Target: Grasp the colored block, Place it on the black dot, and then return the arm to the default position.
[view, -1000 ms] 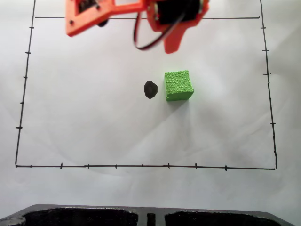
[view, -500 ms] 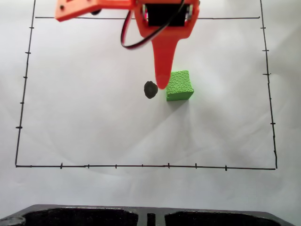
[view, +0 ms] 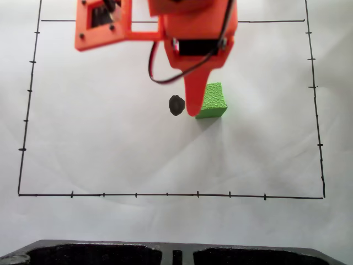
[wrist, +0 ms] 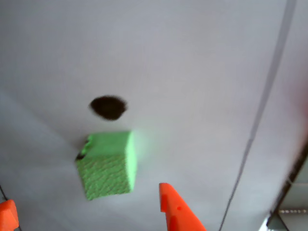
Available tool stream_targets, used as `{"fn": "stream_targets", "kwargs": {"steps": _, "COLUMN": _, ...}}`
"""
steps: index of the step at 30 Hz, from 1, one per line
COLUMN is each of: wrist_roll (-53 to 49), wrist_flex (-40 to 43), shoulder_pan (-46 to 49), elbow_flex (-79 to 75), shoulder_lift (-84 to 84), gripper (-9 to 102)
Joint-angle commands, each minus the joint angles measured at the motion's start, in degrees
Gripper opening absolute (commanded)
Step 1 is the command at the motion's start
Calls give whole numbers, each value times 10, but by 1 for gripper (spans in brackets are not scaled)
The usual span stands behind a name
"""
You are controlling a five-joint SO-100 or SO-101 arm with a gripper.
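White paper sheet, ruled with a thin black border (view: 30, 99), is covering the table. In the wrist view the gripper (wrist: 91, 211) is standing with its two orange finger tips spread wide apart at the bottom edge, nothing clamped between them. In the fixed view the arm (view: 187, 33) is reaching down from the top of the frame, its long tapered finger (view: 193, 96) pointing between block and dot.

The colored block (view: 212, 101) is sitting on the paper just right of centre in the fixed view, just beside the black dot (view: 176, 105) but not on it; the finger is covering its left edge.

Judgement: grasp not yet made; lift, placing and return to rest all remain. Nothing is standing in the way. Dark moulded object (view: 165, 253) is lying along the bottom edge, well apart.
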Motion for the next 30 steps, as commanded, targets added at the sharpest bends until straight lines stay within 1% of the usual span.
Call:
{"fn": "stream_targets", "kwargs": {"steps": 1, "wrist_roll": -13, "wrist_flex": -4, "shoulder_pan": -6, "elbow_flex": -27, "shoulder_lift": -10, "gripper": 38}}
{"fn": "stream_targets", "kwargs": {"steps": 30, "wrist_roll": -23, "wrist_flex": -29, "shoulder_pan": -29, "elbow_flex": -88, "shoulder_lift": -169, "gripper": 39}}
